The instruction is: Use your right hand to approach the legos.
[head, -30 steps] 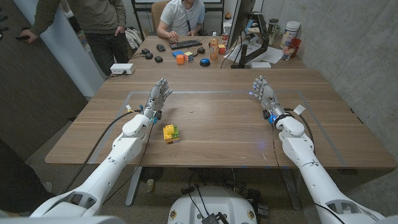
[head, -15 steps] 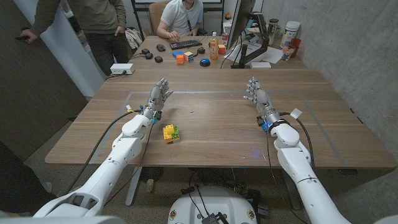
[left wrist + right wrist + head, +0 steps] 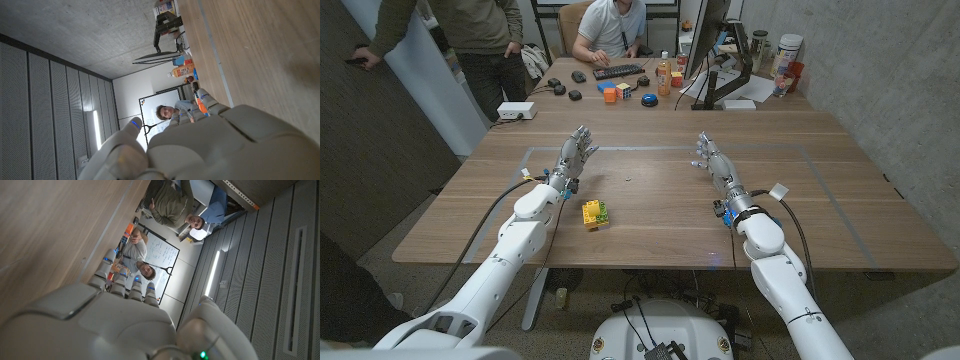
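Legos [image 3: 595, 213]: 1 small yellow-and-green cluster on the wooden worktop [image 3: 660, 215], near the front edge, left of centre.

Left hand [image 3: 575, 155]: holds nothing, fingers spread and reaching toward the far edge; it stands just beyond the legos, its forearm passing just beside them on the left, not touching.

Right hand [image 3: 713, 160]: holds nothing, fingers apart, right of centre, well apart from the legos. Bare wood lies between hand and legos; nothing stands in the way.

Far edge of worktop: keyboard [image 3: 619, 72], several dark round items, colour cubes [image 3: 617, 92], orange bottle [image 3: 664, 74], monitor stand [image 3: 725, 85], white box [image 3: 516, 111] at the far left corner.

Persons: 1 seated [image 3: 610, 28] behind the far edge, 1 standing [image 3: 485, 40] beyond the far left corner.
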Tool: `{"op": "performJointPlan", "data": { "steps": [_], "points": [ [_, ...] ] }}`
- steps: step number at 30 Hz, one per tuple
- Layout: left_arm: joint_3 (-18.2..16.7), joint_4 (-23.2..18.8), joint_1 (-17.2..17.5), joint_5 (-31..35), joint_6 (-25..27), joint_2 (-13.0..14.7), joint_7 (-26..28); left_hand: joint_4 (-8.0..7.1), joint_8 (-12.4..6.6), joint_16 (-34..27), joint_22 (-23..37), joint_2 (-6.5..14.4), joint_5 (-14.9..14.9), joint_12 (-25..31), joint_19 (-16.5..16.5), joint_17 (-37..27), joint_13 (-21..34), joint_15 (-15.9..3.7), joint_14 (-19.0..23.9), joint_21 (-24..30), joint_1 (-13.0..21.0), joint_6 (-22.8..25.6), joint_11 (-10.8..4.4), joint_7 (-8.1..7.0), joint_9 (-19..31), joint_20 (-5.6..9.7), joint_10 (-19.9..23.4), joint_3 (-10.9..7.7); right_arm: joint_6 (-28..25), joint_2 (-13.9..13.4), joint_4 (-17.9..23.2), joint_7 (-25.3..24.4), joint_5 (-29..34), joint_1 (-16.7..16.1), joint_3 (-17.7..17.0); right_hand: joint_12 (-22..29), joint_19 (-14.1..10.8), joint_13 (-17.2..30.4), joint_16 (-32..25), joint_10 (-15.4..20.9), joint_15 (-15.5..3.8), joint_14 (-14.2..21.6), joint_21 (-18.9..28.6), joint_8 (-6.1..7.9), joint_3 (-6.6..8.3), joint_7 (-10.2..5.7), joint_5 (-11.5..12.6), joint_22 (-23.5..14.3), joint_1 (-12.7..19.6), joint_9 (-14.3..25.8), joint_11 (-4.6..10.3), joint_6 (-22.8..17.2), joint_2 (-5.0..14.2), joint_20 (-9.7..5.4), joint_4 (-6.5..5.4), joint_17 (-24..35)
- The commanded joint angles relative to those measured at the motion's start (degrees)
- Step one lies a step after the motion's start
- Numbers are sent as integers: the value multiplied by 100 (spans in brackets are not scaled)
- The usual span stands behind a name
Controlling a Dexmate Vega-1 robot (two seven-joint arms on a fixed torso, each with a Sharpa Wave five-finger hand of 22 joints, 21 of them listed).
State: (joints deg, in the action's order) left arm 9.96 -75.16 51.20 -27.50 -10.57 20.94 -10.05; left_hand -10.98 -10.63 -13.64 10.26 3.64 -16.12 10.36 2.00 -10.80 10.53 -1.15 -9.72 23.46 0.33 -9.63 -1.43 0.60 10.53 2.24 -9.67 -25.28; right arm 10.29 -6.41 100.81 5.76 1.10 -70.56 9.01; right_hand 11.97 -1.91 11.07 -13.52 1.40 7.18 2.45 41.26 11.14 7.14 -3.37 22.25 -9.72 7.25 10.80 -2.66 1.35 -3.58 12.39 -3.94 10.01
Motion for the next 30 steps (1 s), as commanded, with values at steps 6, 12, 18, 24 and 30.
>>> {"op": "performJointPlan", "data": {
  "steps": [6, 12, 18, 24, 30],
  "points": [
    [-23, -3, 8, 3, 1, -2, -144, 9, -31, -24, 16, 679, -37, 35, -6, -11, 20, 9, -165, -36, 6, -393, -12, 7, 16, 151, -396, -23, 279, -40, 98, 132, -13, -275, 774, -13, -128, 15, 36, -34, 61, 29, -41, -7, 28, 37, 2, -15, 120, 16, -60, 55, 35, -8, 55, 26],
    [-39, -26, 29, -8, -8, 5, -168, 9, -30, -22, 16, 678, -37, 34, -8, -11, 20, 11, -167, -47, 6, -394, -17, 12, 16, 151, -399, -22, 446, -96, 101, 22, 132, -316, 976, -14, -178, 16, 54, -40, 70, 25, -53, -7, 28, 41, 2, -16, 154, 17, -70, 70, 45, -7, 70, 26],
    [-48, -31, 45, -29, -16, 11, -213, 9, -31, -22, 16, 677, -38, 34, -18, -10, 20, 13, -161, -56, 7, -390, -11, 13, 16, 146, -396, -22, 641, -299, 264, -790, 1273, -407, 1312, 10, -268, 17, 84, 27, 71, 40, -103, 68, 42, -63, 8, -14, 276, 18, -56, -103, 75, -1, 128, 26],
    [-58, -57, 74, -38, -27, 21, -236, 9, -31, -21, 17, 677, -38, 32, -23, -9, 19, 12, -159, -66, 7, -391, -16, 14, 16, 148, -402, -21, 577, -548, 297, -1429, 2157, -351, 1722, 20, -302, 16, 87, 65, 42, 86, -143, 83, 60, -59, 16, -12, 386, 17, -41, -143, 89, 0, 185, 25],
    [-79, -135, 136, -50, -28, 43, -238, 9, -31, -20, 17, 677, -39, 33, -28, -9, 19, 15, -156, -77, 7, -388, -14, 6, 16, 148, -398, -21, 227, -770, 246, -1837, 2898, -188, 2134, 28, -360, 15, 99, 110, 40, 115, -187, 112, 87, -40, 26, -11, 523, 16, -48, -224, 114, -2, 255, 23]
  ]
}}
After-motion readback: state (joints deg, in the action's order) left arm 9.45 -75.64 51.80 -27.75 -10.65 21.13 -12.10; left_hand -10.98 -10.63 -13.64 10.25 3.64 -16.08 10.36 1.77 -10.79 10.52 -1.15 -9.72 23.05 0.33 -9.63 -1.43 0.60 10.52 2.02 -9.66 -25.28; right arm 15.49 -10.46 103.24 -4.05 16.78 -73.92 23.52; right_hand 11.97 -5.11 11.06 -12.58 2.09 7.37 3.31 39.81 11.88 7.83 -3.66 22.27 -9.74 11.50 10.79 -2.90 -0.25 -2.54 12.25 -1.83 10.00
